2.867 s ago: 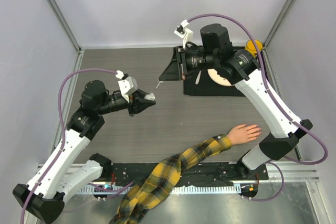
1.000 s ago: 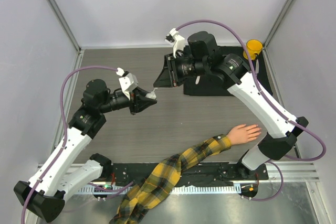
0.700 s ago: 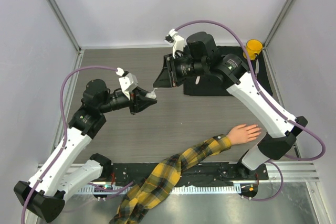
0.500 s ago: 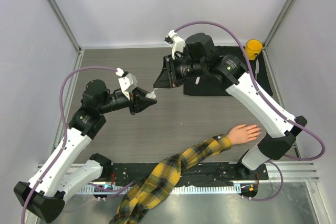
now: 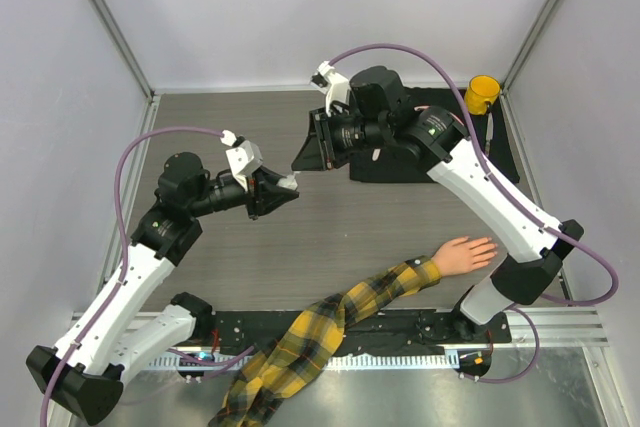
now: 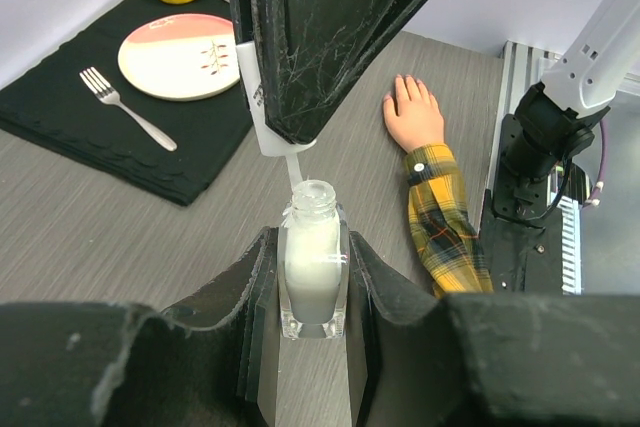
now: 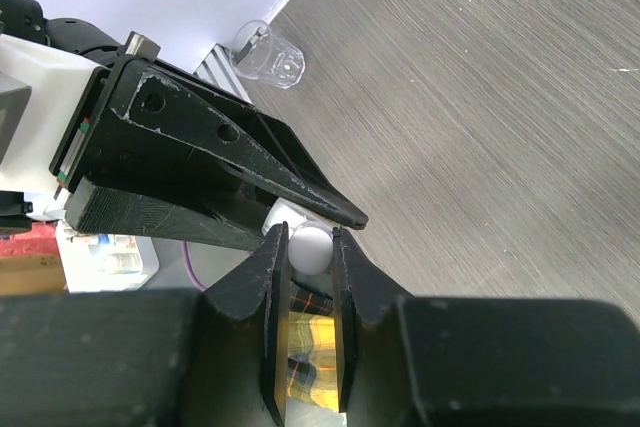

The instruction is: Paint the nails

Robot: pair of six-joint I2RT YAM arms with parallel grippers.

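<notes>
meeting over the middle of the tabletop (image 5: pixel 330 237), the two arms point their jaws at each other. the left jaws are clamped on an open bottle (image 6: pixel 313 272), held upright with its mouth up. the right jaws are closed on the white cap (image 7: pixel 309 245), and the brush (image 6: pixel 293 162) hangs from it with its tip at the bottle's mouth. i cannot tell whether the tip is dipped in.

the nails (image 5: pixel 492 245) are well apart from both jaws, on the mannequin hand (image 5: pixel 466 253), which lies flat on the tabletop. from the right jaws they lie down and back toward that arm's own base. the hand's long axis runs along the plaid sleeve (image 5: pixel 385 292), with the fingertips pointing away from the left jaws.

the right arm is stretched far out, wrist turned sideways. it carries the brush, so the coming move is probably its own: fold back and tip the brush down onto the nails.
</notes>
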